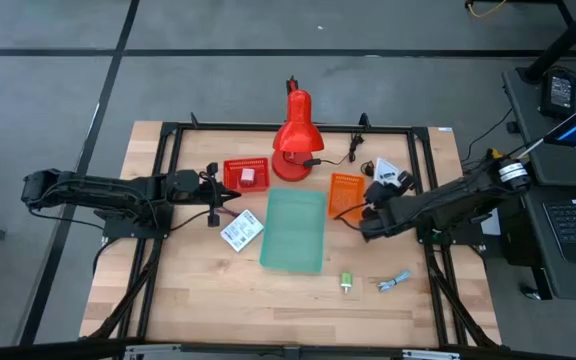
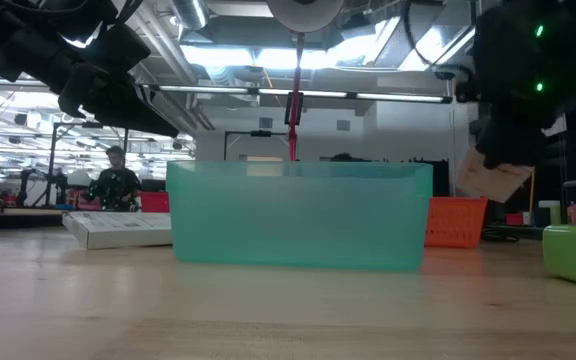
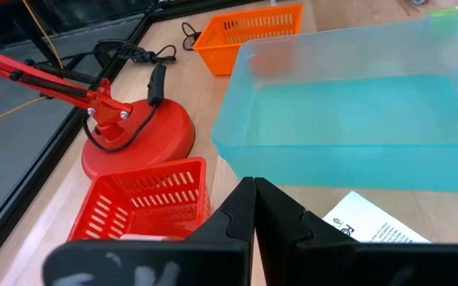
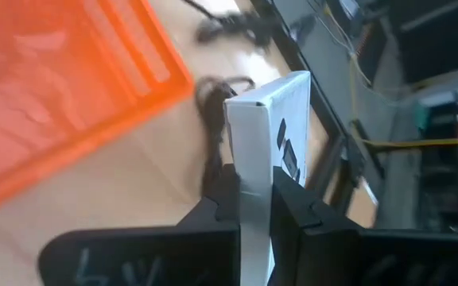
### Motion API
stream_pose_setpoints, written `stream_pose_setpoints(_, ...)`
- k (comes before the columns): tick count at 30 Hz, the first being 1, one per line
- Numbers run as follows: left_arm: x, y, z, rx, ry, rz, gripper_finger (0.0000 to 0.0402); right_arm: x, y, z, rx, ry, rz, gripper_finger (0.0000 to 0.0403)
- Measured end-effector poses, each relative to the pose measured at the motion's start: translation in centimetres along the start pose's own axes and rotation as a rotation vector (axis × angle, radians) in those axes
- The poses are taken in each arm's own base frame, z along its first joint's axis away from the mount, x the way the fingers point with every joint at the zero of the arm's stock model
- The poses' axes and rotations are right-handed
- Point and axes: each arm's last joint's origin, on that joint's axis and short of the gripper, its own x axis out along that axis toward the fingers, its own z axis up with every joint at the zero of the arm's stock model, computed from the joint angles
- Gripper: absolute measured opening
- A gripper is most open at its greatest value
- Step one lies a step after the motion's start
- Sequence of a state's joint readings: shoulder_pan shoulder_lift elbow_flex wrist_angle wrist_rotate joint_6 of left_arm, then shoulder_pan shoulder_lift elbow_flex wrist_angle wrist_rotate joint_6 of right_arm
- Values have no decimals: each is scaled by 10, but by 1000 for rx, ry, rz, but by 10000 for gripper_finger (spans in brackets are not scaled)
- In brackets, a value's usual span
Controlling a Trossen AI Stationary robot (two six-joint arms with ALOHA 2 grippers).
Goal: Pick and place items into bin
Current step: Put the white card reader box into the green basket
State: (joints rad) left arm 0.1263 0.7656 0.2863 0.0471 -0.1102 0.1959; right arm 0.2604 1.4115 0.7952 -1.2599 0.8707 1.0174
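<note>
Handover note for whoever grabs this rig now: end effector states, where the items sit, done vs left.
Right end effector: shut on the white box, lifted beside the orange basket, not yet over the teal bin.
Left end effector: shut, empty, hovering between the red basket and the white packet.
On the table: white packet left of the bin; green block and blue-white clip in front of the bin's right corner. A pale item lies in the red basket.
Done: nothing visible in the bin.
Left: drop the box, then packet, block, clip.
</note>
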Motion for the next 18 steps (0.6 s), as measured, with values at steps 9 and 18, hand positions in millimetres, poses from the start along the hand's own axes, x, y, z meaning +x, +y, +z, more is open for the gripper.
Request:
stream_pose_setpoints(9,0,0,0,-3,0,0,2,-41,-4,8,42,-195,113,18)
stream_pose_setpoints(18,0,-1,1,-62,-11,-22,5,-72,4,16,74,-354,229,18)
